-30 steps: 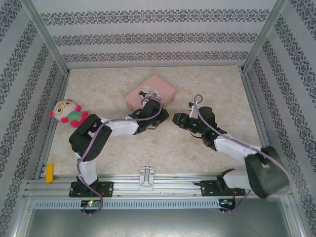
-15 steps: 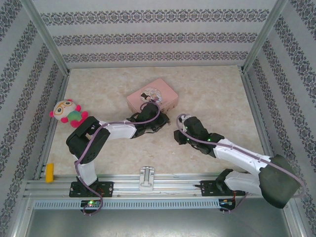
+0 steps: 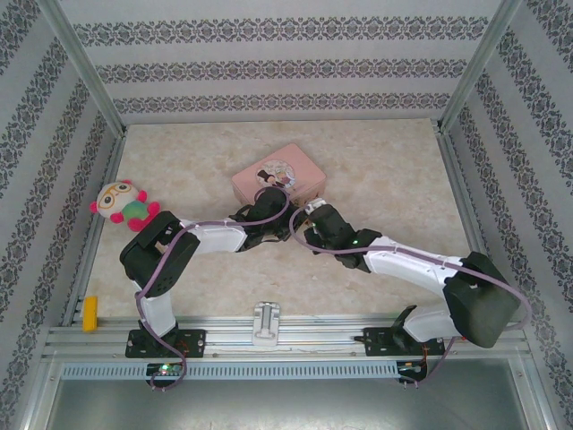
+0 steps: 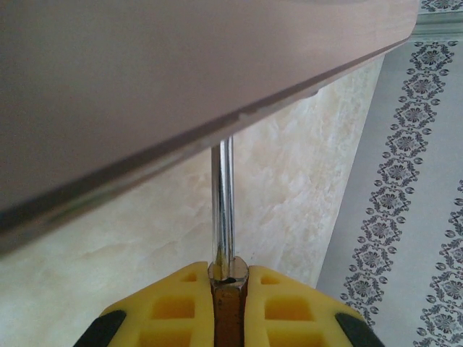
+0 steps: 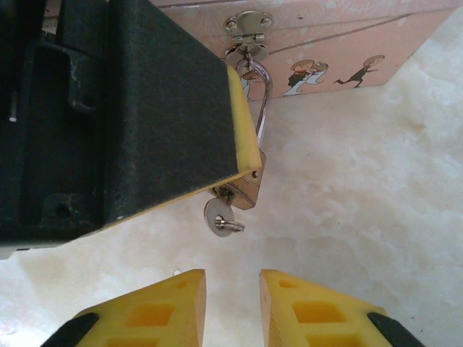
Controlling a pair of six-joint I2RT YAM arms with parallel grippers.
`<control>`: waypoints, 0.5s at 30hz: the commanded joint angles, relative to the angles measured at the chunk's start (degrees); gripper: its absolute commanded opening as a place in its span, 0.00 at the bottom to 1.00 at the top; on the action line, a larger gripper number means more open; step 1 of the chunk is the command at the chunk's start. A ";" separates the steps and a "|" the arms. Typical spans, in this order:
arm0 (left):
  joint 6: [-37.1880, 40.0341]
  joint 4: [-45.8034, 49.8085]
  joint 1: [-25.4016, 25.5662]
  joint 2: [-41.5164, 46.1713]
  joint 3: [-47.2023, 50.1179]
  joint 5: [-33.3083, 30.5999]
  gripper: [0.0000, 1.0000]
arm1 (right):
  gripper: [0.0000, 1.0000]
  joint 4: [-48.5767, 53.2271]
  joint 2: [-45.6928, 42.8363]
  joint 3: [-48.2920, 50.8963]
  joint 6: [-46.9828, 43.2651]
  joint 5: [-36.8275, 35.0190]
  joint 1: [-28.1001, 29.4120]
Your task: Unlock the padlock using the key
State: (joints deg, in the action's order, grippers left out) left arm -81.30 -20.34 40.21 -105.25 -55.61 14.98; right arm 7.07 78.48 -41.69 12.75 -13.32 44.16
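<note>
The padlock (image 5: 247, 189) is a small brass body whose silver shackle (image 5: 262, 108) runs through the hasp (image 5: 247, 27) of the pink tin (image 5: 340, 43). My left gripper (image 4: 229, 290) is shut on the brass body (image 4: 228, 273), and the shackle (image 4: 222, 202) rises to the tin's edge. The key (image 5: 221, 216) sticks out of the padlock's bottom, round head and small ring showing. My right gripper (image 5: 233, 300) is open just below the key, apart from it. From above, the two grippers face each other, left (image 3: 271, 220) and right (image 3: 307, 226), in front of the tin (image 3: 277, 175).
A plush toy (image 3: 123, 204) lies at the left by the wall. A yellow block (image 3: 90, 313) sits on the front rail, and a white fixture (image 3: 268, 322) at its middle. Patterned walls close the table on three sides.
My right arm has swung left and lowered, bringing its open gripper close to the left gripper and the padlock. The left gripper has stayed on the padlock by the tin.
</note>
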 commanded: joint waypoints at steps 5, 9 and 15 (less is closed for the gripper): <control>-2.99 -1.97 -0.04 1.08 0.45 2.86 0.00 | 0.27 -0.63 3.50 -3.53 -3.82 -1.62 0.91; -3.17 -2.36 -0.04 0.85 0.51 3.12 0.00 | 0.27 -1.16 5.43 -4.92 -4.64 -1.36 0.84; -2.99 -2.46 -0.04 1.01 0.55 3.64 0.00 | 0.25 -1.44 8.31 -5.93 -4.82 -2.60 0.00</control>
State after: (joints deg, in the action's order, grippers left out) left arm -81.93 -20.99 39.97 -105.25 -55.61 15.86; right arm 6.57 85.58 -46.19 8.71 -14.13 44.14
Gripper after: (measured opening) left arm 0.112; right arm 0.257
